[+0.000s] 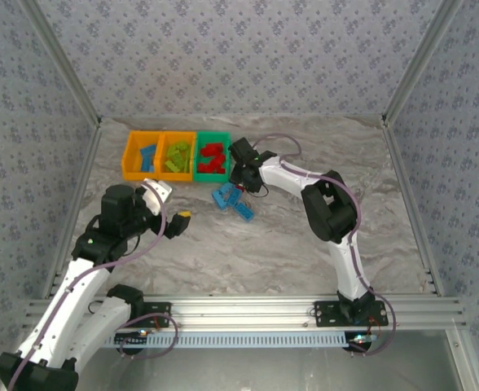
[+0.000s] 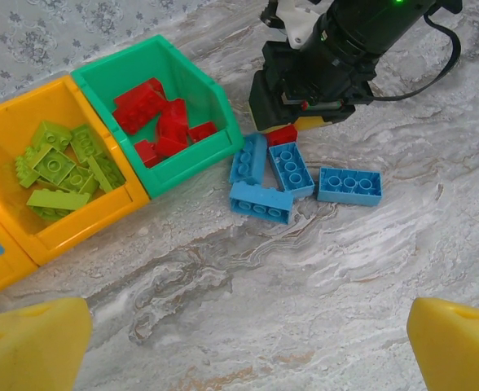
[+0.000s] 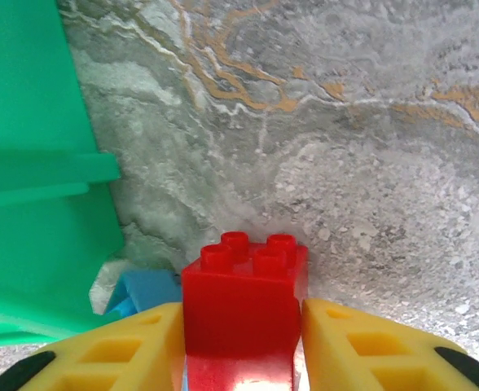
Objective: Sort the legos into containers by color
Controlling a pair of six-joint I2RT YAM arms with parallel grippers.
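My right gripper [image 3: 241,308] is shut on a red lego [image 3: 243,297], low over the table beside the green container [image 3: 28,163]. The left wrist view shows that red lego [image 2: 282,134] under the right gripper [image 2: 292,122]. Several blue legos [image 2: 290,167] lie loose on the table just in front of it. The containers stand in a row: the green one [image 2: 192,167] holds red legos, the middle orange one [image 2: 85,220] lime green legos, and the far-left orange one [image 1: 130,155] blue legos. My left gripper [image 2: 248,350] hangs open above bare table, holding nothing.
Patterned walls with metal frame posts [image 1: 68,81] close in the marble table [image 1: 321,269] on three sides. Bare tabletop stretches right of the blue legos [image 1: 231,199] and toward the near rail [image 1: 248,314].
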